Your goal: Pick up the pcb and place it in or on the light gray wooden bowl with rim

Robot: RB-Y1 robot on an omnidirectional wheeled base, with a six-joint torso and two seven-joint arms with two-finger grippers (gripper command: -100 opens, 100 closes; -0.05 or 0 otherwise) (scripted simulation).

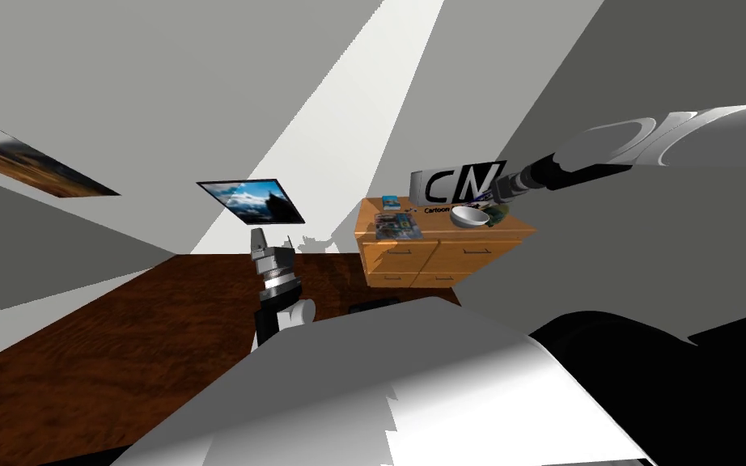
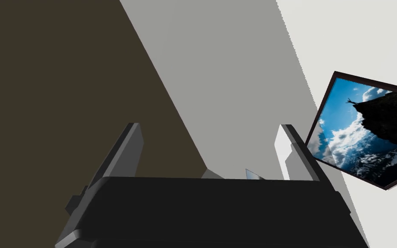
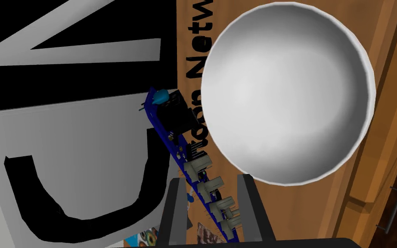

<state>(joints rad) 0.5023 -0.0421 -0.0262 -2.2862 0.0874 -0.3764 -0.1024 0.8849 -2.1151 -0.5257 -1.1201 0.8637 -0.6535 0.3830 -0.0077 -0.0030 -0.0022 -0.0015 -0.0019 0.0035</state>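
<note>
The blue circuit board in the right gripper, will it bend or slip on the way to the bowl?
Likely stiff: the pcb juts out straight, no sag. It might pivot, as the right gripper pinches one end and a black block loads the other. Its thin pins look fragile.

This is a room in a home. A dark wood floor point(image 1: 120, 340) meets plain walls point(image 1: 161, 97) hung with framed pictures point(image 1: 252, 201). A wooden dresser point(image 1: 444, 236) with drawers point(image 1: 400, 252) stands by the wall and carries a magazine point(image 1: 397, 226), a Cartoon Network box point(image 1: 456, 184) and a white bowl point(image 1: 469, 216).
</note>
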